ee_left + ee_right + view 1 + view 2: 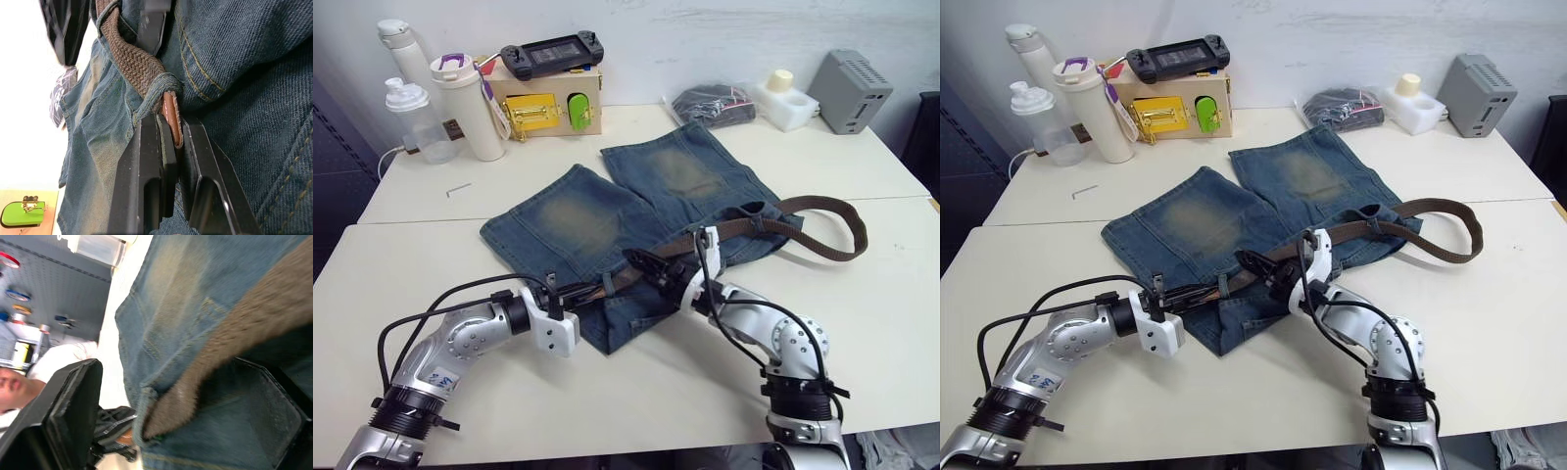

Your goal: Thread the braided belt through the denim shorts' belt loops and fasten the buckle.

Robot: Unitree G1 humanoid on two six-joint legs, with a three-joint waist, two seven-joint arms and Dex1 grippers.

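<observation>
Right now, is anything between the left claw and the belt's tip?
No. The left claw is already shut on the leather tip of the braided belt, just past a belt loop of the denim shorts.

denim shorts (636, 211): faded blue, yellowish worn patches | braided belt (822, 208): dark brown weave, smooth reddish-brown tip | gripper fingers (146, 181): black | table (862, 323): cream
</observation>
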